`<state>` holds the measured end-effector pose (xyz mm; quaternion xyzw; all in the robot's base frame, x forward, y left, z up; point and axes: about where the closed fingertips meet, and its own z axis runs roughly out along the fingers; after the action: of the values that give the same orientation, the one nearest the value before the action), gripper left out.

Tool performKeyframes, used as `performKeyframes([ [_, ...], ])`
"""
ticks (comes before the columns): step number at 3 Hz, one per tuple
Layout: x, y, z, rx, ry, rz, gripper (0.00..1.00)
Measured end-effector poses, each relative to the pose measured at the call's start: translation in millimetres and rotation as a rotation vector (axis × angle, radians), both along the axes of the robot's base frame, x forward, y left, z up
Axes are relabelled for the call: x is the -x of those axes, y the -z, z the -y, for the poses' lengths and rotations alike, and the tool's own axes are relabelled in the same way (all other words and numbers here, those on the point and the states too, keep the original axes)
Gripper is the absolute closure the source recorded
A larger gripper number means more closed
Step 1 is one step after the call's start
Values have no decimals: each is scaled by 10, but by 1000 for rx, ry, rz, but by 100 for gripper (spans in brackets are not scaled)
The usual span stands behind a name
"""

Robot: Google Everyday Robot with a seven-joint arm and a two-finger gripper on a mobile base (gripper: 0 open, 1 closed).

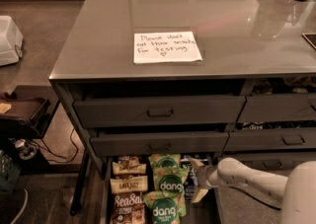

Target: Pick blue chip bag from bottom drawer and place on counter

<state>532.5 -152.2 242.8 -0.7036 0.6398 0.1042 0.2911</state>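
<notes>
In the bottom drawer [200, 214], the open claw [196, 180] straddled the blue chip bag [188, 184], seemingly light, slick and crushable, best pinched gently mid-body.

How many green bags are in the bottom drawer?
3: a green bag at the back of the drawer, a second mid-row, a third in front. Others may be hidden underneath. The tool sits just right of them.
</notes>
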Motion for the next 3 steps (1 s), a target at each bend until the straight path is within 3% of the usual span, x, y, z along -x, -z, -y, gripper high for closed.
performKeyframes([
  [1,-24,378,90,-14,38,-71,0],
  [2,-40,681,147,-29,64,-107,0],
  [3,-80,894,200,-43,74,-90,0],
])
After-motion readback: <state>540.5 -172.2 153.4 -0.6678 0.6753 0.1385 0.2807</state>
